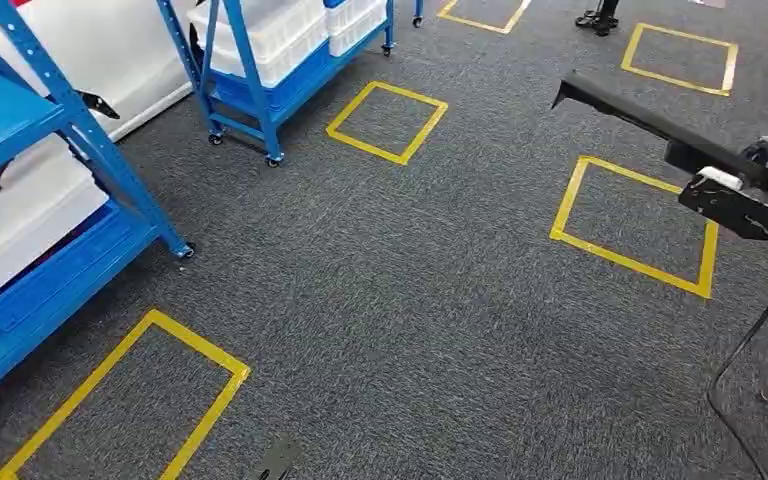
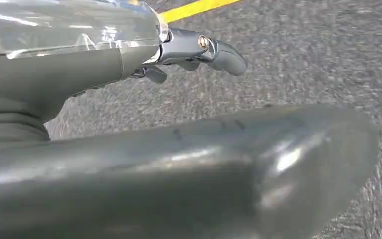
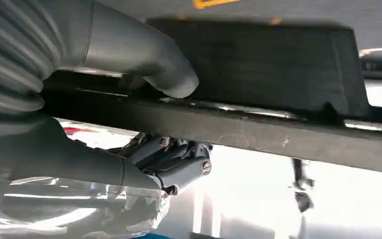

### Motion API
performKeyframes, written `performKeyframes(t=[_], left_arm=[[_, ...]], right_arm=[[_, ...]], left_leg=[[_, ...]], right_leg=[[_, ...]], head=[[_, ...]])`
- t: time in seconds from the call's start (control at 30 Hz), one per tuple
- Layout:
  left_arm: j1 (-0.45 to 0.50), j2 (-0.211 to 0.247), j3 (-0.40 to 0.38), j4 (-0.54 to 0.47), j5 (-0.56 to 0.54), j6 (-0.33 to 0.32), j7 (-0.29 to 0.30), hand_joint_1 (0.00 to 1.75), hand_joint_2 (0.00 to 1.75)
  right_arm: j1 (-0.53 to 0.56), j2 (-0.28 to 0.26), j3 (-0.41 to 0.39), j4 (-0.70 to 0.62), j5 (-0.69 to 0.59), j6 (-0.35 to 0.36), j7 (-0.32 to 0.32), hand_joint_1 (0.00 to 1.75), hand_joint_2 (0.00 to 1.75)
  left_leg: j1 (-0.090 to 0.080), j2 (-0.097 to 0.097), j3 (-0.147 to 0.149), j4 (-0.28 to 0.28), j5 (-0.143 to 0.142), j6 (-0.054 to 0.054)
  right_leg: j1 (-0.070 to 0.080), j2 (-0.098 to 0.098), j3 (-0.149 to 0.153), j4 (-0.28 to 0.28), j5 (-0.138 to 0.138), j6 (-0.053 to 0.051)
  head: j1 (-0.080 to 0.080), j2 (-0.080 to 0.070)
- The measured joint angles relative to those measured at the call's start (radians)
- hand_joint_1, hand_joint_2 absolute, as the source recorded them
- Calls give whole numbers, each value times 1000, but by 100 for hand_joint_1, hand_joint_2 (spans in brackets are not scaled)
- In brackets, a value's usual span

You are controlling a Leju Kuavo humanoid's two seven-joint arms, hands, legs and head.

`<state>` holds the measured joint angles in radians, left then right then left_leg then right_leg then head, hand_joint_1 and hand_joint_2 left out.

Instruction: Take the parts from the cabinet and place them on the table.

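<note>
A long black part sticks out to the upper left from my right hand, which grips it at the right edge of the head view above the grey carpet. In the right wrist view the thumb presses on one side of the black part and the darker fingers curl under the other side. My left hand hangs over the carpet with its thick thumb apart from the fingers and nothing between them.
Blue wheeled racks with white bins stand at the left and upper left. Yellow tape squares mark the carpet. A person's feet show at the top. A black cable hangs below my right hand.
</note>
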<state>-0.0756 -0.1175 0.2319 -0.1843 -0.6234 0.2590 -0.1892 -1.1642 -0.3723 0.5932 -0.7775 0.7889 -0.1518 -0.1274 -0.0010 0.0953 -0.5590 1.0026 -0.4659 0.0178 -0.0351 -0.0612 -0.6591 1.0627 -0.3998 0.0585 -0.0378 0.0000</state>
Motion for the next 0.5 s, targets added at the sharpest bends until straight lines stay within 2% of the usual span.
performKeyframes(t=[0.03,0.07,0.13,0.17,0.2,0.23,0.27,0.3,0.33,0.37,0.4,0.43,0.47,0.5], left_arm=[[1,3,0,0,-4,-1,0,0,0],[1,3,0,0,-5,-4,0,0,0],[0,4,0,0,-5,-8,-2,0,0],[-2,4,0,0,-5,-10,-2,0,0],[-5,4,0,0,-6,-12,-2,0,0],[-6,4,0,0,-6,-14,-2,0,0],[-5,4,0,0,-5,-15,-2,0,0],[-2,4,0,0,-5,-15,-2,0,0],[0,4,0,0,-5,-15,-2,0,0],[1,4,0,0,-5,-15,-2,0,0],[1,4,0,0,-5,-15,-2,0,0],[0,4,0,0,-5,-15,-2,0,0],[-1,4,0,0,-6,-13,-2,0,0],[0,4,0,0,-9,-9,-2,0,0]], right_arm=[[-15,-3,0,-3,1,8,3,175,175],[-25,-6,0,-8,1,18,5,175,175],[-35,-19,0,-16,2,31,10,175,175],[-42,-27,0,-19,1,35,11,175,175],[-44,-29,0,-29,0,38,11,175,175],[-50,-29,0,-35,-1,41,13,175,175],[-53,-29,0,-37,-4,44,15,175,175],[-52,-29,1,-38,-7,47,15,175,175],[-50,-29,2,-40,-8,51,15,175,175],[-49,-29,3,-39,-9,54,15,175,175],[-47,-28,4,-39,-11,54,15,175,175],[-46,-27,5,-39,-14,53,13,175,175],[-45,-27,5,-39,-14,50,11,175,175],[-45,-25,5,-39,-14,46,11,175,175]], left_leg=[[-9,6,-4,7,-9,-10],[-10,21,-1,12,-13,-15],[-10,42,4,8,-16,-24],[-8,54,6,11,-20,-30],[0,19,1,22,-35,-38],[4,-36,-13,60,-62,-39],[6,-66,-45,136,-103,-39],[6,-80,-87,227,-143,-40],[6,-86,-127,306,-166,-40],[6,-87,-150,344,-168,-39],[5,-87,-150,332,-144,-34],[3,-92,-131,278,-104,-26],[1,-105,-97,192,-50,-17],[-2,-138,-59,97,1,-7]], right_leg=[[19,-36,9,-21,-18,-8],[14,-9,5,-24,-13,-26],[21,14,2,-21,-16,-38],[18,26,1,-25,-13,-45],[14,37,4,-27,-12,-53],[13,47,4,-28,-11,-60],[14,59,4,-28,-12,-65],[17,72,5,-28,-12,-70],[20,89,5,-27,-11,-72],[23,106,4,-27,-11,-73],[25,124,5,-27,-11,-72],[26,141,6,-26,-11,-72],[27,156,7,-25,-10,-72],[26,170,8,-25,-10,-72]], head=[[0,0],[-3,0],[-2,0],[-2,0],[-3,0],[-2,0],[-5,0],[-5,0],[-4,0],[-4,0],[-5,0],[-4,0],[-4,0],[-4,0]])
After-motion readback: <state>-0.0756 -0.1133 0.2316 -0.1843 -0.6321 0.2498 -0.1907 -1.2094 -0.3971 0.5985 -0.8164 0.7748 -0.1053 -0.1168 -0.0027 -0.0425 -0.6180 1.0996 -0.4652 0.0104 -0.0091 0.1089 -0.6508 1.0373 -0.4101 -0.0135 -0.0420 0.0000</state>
